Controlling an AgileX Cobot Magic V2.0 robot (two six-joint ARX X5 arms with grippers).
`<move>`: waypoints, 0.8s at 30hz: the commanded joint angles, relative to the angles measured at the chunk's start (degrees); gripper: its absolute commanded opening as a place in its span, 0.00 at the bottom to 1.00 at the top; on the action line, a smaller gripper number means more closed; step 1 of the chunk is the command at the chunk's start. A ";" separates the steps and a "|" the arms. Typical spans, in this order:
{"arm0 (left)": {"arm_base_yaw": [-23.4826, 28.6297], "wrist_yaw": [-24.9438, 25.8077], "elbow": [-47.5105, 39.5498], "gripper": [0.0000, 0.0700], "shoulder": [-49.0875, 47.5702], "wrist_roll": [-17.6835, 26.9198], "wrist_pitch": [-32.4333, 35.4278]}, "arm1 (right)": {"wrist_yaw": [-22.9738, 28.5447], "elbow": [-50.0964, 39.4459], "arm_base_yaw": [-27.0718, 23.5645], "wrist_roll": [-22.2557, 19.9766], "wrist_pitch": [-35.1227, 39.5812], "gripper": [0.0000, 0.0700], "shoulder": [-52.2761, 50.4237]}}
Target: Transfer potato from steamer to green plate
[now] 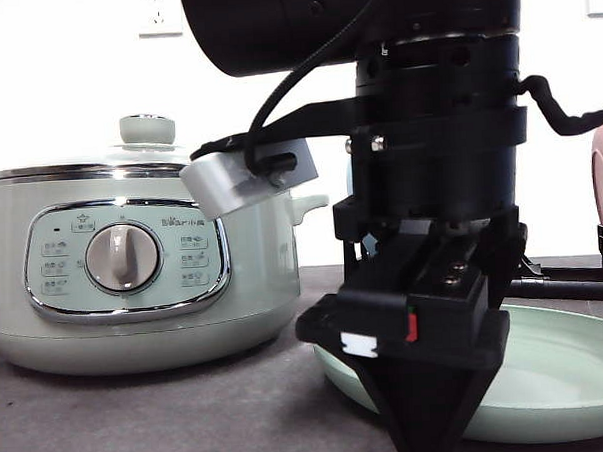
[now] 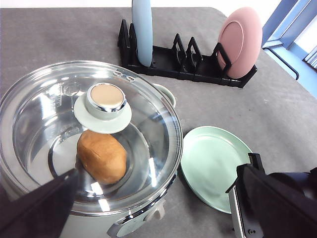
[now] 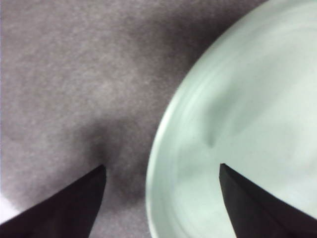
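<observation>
- The steamer (image 2: 89,148), a round pale sage-green pot, sits on the grey tabletop (image 2: 59,34) with its glass lid (image 2: 148,119) closed.
- Through the glass, the potato (image 2: 101,156) lies on the shiny floor of the pot, just below the lid's knob (image 2: 105,99). It is orange-brown and egg-shaped, and nothing else is in the pot.
- Just beside the steamer lies the green plate (image 2: 213,166), flat on the tabletop and holding nothing.
- Further back stands a black dish rack (image 2: 183,67). A blue plate (image 2: 142,29) stands upright in one slot and a pink plate (image 2: 240,42) in another, well apart.
- The left pincer (image 2: 148,208) hangs above the steamer, its dark fingers spread wide with nothing between them.
- The right pincer (image 3: 161,198) hovers low over the near rim of the green plate, one finger (image 3: 74,208) above the tabletop and the other above the plate. It is open and carries nothing.
- From the front, the steamer's control panel with a central dial (image 1: 123,257) faces the room.
</observation>
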 commanded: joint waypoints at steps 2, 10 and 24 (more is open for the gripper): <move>-0.11 0.17 1.18 0.97 0.35 0.50 0.61 | 0.15 1.12 0.73 0.77 0.01 0.67 -0.07; -0.11 0.17 1.18 0.97 0.35 0.48 0.61 | 0.10 5.22 0.24 0.19 -2.11 0.67 -9.43; -0.11 0.17 1.18 0.97 0.35 0.22 0.30 | -17.77 17.80 -14.16 -2.29 -1.36 0.67 -25.16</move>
